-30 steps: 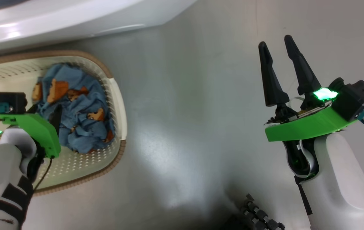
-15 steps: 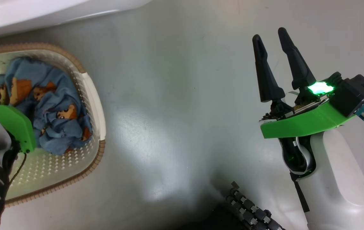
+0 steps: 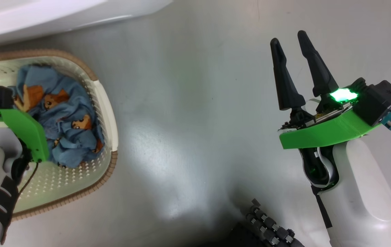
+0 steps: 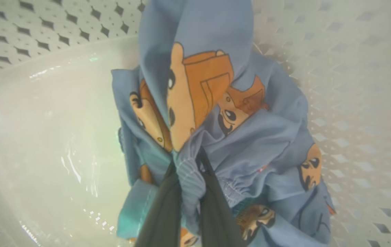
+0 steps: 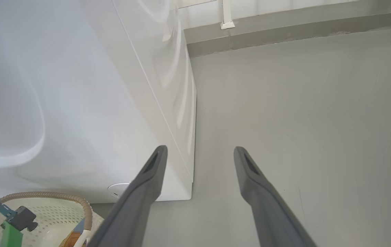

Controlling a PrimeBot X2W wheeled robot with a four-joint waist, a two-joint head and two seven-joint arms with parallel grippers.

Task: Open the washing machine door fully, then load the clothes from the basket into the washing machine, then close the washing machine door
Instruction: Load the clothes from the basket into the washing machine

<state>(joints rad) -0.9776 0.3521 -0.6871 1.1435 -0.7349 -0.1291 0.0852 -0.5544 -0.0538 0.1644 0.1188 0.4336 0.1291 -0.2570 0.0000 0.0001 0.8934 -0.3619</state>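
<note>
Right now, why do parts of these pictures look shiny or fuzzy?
Head view: light makes a pale glare patch on the floor, and a green lamp glows brightly behind the right tool. Left wrist view: the clothes look sharp, while the basket wall blurs toward the edges. Right wrist view: soft reflections streak the glossy side of the washing machine.

- The basket (image 3: 108,103) sat at the left on the grey floor (image 3: 188,113), close beside the washing machine (image 3: 44,17).
- The clothes (image 3: 75,137) lay bunched inside it, partly covered by the left arm's green bracket (image 3: 27,133).
- The right gripper (image 3: 288,37) hovered well apart over the floor, fingers spread, holding nothing.
</note>
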